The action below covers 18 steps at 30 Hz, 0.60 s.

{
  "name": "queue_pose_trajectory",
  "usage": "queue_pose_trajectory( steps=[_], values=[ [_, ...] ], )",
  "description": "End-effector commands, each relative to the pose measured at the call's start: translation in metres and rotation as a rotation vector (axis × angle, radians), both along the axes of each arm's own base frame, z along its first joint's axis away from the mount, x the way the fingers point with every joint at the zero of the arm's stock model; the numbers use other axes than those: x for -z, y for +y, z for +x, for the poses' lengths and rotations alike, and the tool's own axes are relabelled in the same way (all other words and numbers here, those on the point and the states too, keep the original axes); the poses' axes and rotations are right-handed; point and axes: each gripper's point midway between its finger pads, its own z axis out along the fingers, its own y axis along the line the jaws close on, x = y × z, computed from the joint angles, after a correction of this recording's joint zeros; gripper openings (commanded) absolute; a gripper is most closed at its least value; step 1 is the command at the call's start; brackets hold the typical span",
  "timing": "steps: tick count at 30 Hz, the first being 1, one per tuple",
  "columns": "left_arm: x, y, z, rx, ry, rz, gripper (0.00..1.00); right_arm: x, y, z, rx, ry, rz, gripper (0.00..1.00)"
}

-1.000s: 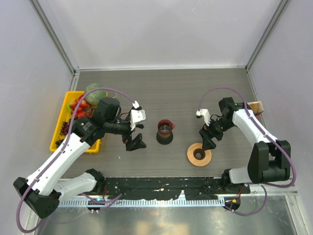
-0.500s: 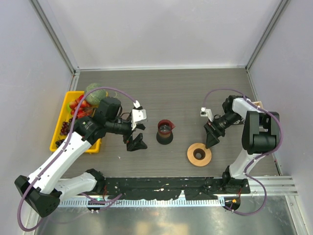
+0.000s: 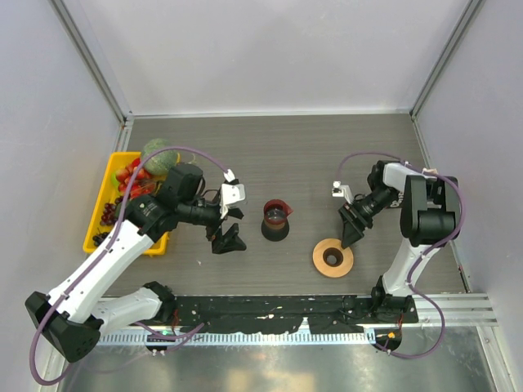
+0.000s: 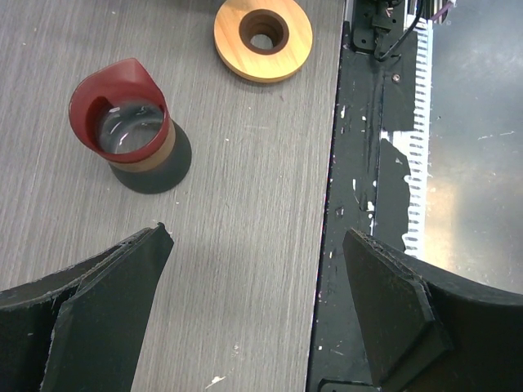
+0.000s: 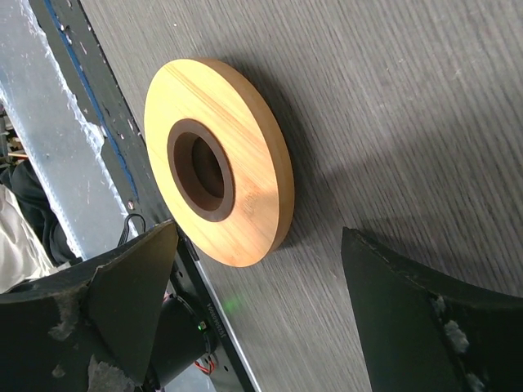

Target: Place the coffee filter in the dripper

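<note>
Got the dripper (image 3: 333, 257) lying flat on the worktop (image 3: 302, 155), close to the front edge, wide rim up and dark centre hole in plain view.

Seeing the right jaws parked just behind the dripper's far edge, spread wide and gripping nothing. On the wrist cam, can make out the dripper sitting ahead of the two black fingertips, off to the left, without touching either one.

Spotting the left jaws well off to the left of the dripper, spread wide too, nothing held, hovering over bare worktop.

Between those and the dripper, got a small black cup (image 3: 276, 220) with a red rim, upright, a bit further back than the dripper.

Far left of the dripper, got a yellow tray (image 3: 91, 229) of fruit with a green melon (image 3: 159, 155) at its back end.

As for the coffee filter (image 3: 431, 172): probably that tan sliver poking out behind the right arm, right of the dripper and further back. Mostly hidden though, so can't swear to it. Not in the dripper, anyway.
</note>
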Motion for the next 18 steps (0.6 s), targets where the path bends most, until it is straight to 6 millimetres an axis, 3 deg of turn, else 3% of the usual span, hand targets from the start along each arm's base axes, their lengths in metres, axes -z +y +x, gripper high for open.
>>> queue_pose_trajectory(
  steps=[1,9,15,18],
  values=[
    [-0.005,-0.005,0.001,0.015,-0.018,-0.04,0.99,-0.001,0.011,-0.004,-0.011,0.011,0.035,0.86],
    [-0.001,-0.004,0.0,0.019,-0.012,-0.036,0.99,-0.002,0.018,-0.01,-0.024,0.058,0.063,0.65],
    [-0.001,-0.006,0.001,0.024,-0.014,-0.036,0.99,-0.012,0.021,-0.011,-0.037,0.032,0.09,0.44],
    [-0.001,-0.007,0.003,0.021,-0.013,-0.037,0.99,-0.016,0.021,-0.011,-0.042,0.019,0.093,0.38]
  ],
)
